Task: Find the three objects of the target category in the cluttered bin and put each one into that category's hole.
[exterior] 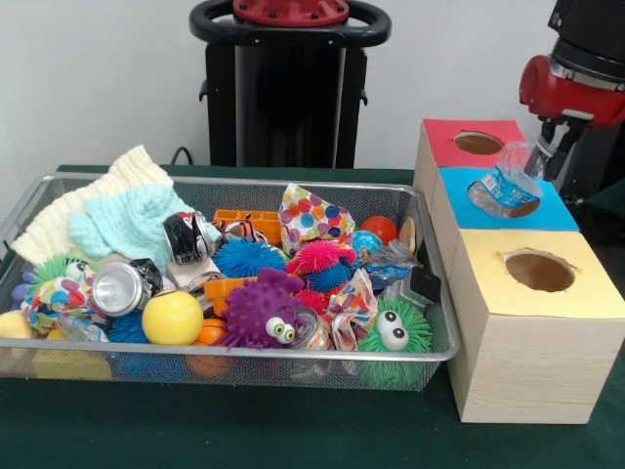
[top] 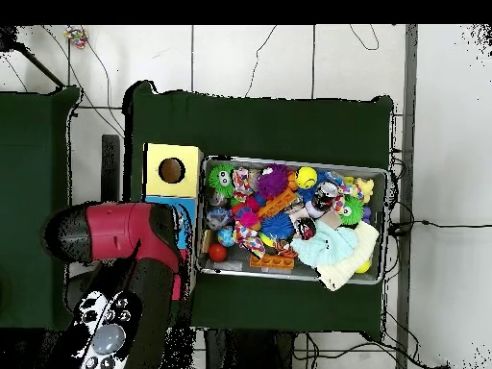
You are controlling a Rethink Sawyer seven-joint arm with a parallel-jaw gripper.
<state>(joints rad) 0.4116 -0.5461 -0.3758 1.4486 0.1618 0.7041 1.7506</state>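
I am holding the gripper (exterior: 543, 147) closed on a crushed plastic bottle (exterior: 506, 185), its base hanging below the jaws into the blue box's hole (exterior: 508, 203), ready to drop.

place: robotics lab | evidence: pedestal (exterior: 290, 83) at green-draped table (exterior: 244, 430), loose cables (top: 288, 43) on tiled floor (top: 447, 144)

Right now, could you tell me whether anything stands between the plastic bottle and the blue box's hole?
Nothing visible does. The gripper holds the bottle tilted, with its lower end already at the hole in the blue box. The red box and yellow box sit on either side, clear of it.
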